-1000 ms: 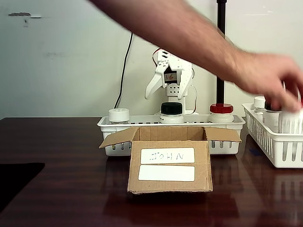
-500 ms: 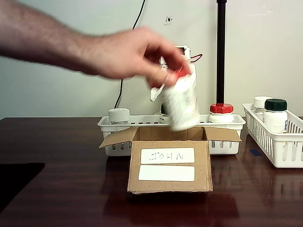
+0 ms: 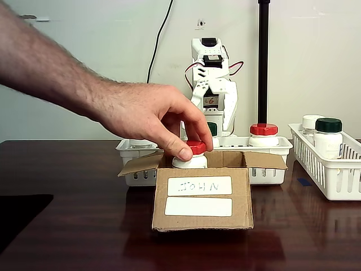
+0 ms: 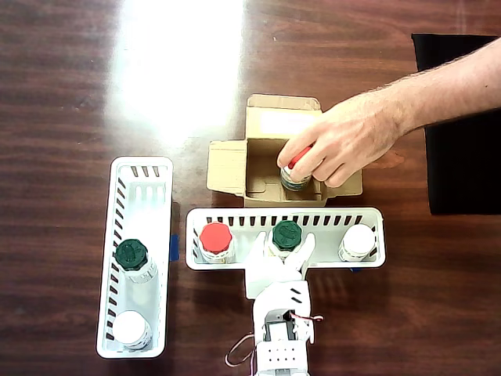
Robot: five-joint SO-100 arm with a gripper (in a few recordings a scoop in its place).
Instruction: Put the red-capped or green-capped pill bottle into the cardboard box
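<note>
- Gripper at the white basket, fingers spread wide around the green-capped bottle, not closed on it (no squeeze evident).
- Cardboard box lies at twelve o'clock from the gripper in the overhead view, just beyond the basket wall.
- A person's hand holds a red-capped bottle upright inside the box.
- Another red-capped bottle stands at nine o'clock from the gripper.
- Likely next: close, lift, carry toward twelve.
</note>
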